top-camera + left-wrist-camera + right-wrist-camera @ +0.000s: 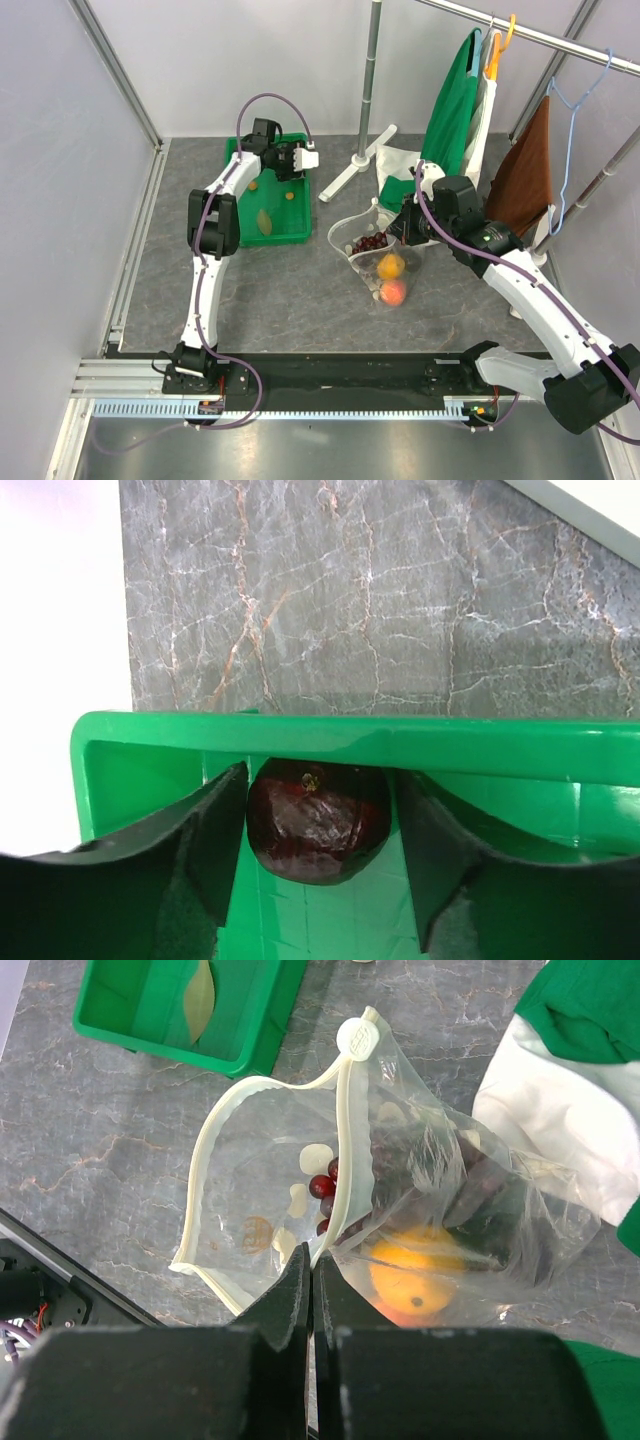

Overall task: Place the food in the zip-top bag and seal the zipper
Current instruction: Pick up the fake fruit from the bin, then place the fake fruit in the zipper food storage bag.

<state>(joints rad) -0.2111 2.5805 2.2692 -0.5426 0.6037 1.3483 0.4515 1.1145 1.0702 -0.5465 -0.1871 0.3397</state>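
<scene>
The dark plum (318, 820) lies in the green tray (300, 736) against its wall, between the fingers of my open left gripper (320, 855), which reaches into the tray (296, 232) at the back left. In the top view the plum is hidden under the left gripper (300, 158). My right gripper (312, 1260) is shut on the white zipper (345, 1140) and holds the zip-top bag (250, 1190) open. In the bag (352, 236) are the orange (390, 265), the peach (394, 291) and the grape bunch (370, 242).
The tray also holds a yellow-green leaf-shaped piece (265, 222) and two small brown bits (288, 195). A green and white garment (455, 110) and a brown cloth (528, 170) hang on a rack at the back right. A white stand foot (355, 165) lies behind the bag.
</scene>
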